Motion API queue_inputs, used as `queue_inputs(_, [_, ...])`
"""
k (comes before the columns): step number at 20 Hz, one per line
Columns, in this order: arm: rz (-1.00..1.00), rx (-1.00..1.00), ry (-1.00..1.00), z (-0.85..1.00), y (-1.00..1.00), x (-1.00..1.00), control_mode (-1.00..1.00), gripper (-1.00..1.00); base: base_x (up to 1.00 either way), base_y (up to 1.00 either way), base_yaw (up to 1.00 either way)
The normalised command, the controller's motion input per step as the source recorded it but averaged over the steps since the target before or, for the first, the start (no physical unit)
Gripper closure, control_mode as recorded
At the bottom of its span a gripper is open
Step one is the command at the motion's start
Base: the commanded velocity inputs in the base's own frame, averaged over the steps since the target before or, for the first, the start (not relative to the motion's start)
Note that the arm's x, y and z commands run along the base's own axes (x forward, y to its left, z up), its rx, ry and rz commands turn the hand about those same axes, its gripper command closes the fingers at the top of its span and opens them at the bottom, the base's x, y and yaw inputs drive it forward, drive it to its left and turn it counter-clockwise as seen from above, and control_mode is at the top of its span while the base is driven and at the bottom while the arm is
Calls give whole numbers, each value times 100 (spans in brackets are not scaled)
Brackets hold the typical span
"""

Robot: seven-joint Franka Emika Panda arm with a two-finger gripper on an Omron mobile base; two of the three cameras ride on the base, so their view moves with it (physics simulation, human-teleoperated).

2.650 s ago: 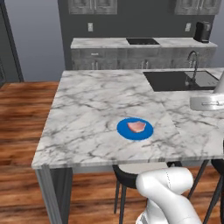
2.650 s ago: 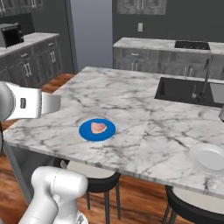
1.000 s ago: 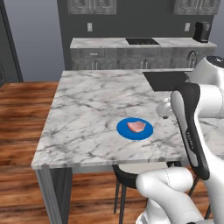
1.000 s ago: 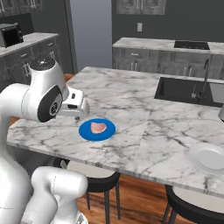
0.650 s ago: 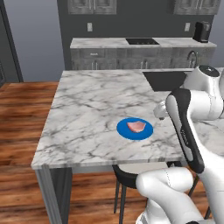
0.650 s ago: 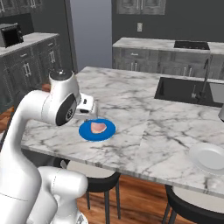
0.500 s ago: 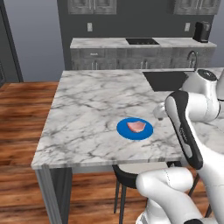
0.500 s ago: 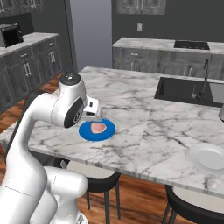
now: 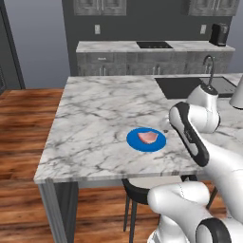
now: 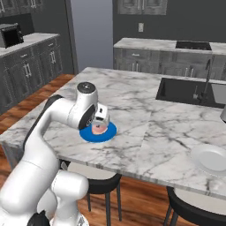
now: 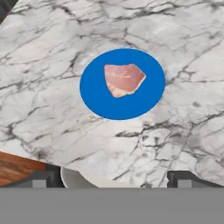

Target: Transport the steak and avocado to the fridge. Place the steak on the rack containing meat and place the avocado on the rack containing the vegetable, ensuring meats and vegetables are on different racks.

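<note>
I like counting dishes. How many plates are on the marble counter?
2. A blue plate with the steak on it sits near the counter's front edge. A white plate sits bare, far off by the sink side. More may be hidden behind the arm.

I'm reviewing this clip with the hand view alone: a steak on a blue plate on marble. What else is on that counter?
Observer: The right base view shows a white plate lying near the counter's front edge, far to the right of the blue plate that holds the steak.
Operator: Is there a sink in that counter?
Observer: Yes, a dark sink with a faucet sits at the far right in the left base view.
Operator: Anything beneath the counter edge?
Observer: A dark stool stands below it, under the blue plate.
</note>
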Motion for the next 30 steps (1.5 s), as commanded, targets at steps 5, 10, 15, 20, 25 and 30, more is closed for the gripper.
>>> queue_inputs(5, [0,7,16,-42,0,53,-100,-100,0,0,0])
queue_inputs(10, [0,0,0,-40,-2,54,-100,-100,0,0,0])
queue_inputs(15, [0,0,0,-45,-6,49,-100,-100,0,0,0])
queue_inputs(20, [0,0,0,-44,-7,47,-100,-100,0,0,0])
queue_inputs(25, [0,0,0,-36,-2,51,-100,-100,0,0,0])
queue_inputs(30, [0,0,0,-22,0,49,-100,-100,0,0,0])
